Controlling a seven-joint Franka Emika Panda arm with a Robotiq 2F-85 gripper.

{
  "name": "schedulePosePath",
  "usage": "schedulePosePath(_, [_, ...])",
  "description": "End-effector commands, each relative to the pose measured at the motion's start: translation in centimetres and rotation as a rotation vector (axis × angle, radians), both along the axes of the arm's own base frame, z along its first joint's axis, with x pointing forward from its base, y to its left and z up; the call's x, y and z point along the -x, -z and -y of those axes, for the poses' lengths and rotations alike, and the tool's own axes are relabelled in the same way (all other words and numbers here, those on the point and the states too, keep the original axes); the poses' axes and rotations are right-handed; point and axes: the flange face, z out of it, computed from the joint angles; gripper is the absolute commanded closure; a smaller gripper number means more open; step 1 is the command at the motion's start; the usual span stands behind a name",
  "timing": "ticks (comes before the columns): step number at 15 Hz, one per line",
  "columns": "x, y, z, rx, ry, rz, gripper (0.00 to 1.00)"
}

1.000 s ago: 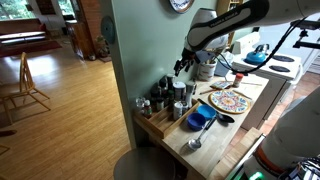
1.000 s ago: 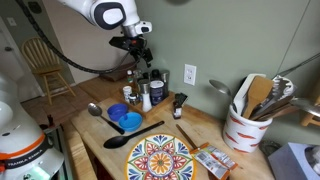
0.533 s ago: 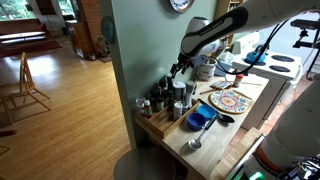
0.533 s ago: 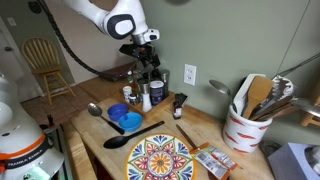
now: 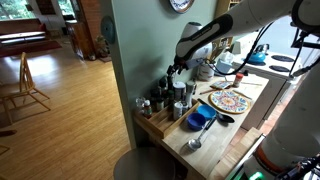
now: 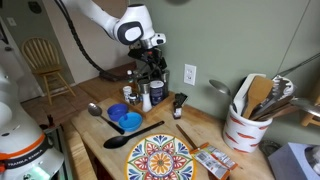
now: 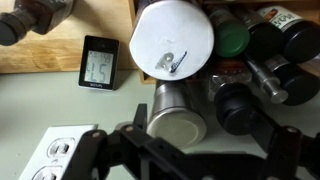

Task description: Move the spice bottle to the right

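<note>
Jaws spread wide and holding nothing, my gripper [image 7: 185,150] hangs over the cluster by the wall, with the steel-capped spice bottle [image 7: 176,122] between my fingers. To do this well, I judge I should sink straight and centred, clear of the white-lidded jar [image 7: 172,42] and black bottles [image 7: 240,100] crowding it, then close low. Every lid is on, so contents are hidden. The crock [image 6: 243,130] holds wooden utensils.
</note>
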Motion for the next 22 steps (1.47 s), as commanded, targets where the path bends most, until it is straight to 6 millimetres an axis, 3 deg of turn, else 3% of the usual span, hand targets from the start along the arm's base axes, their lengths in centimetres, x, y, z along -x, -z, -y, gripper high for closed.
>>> schedulePosePath(1, [-1.5, 1.2, 0.5, 0.019, -0.015, 0.001, 0.00])
schedulePosePath(22, [-3.9, 4.5, 0.4, 0.038, -0.031, 0.017, 0.00])
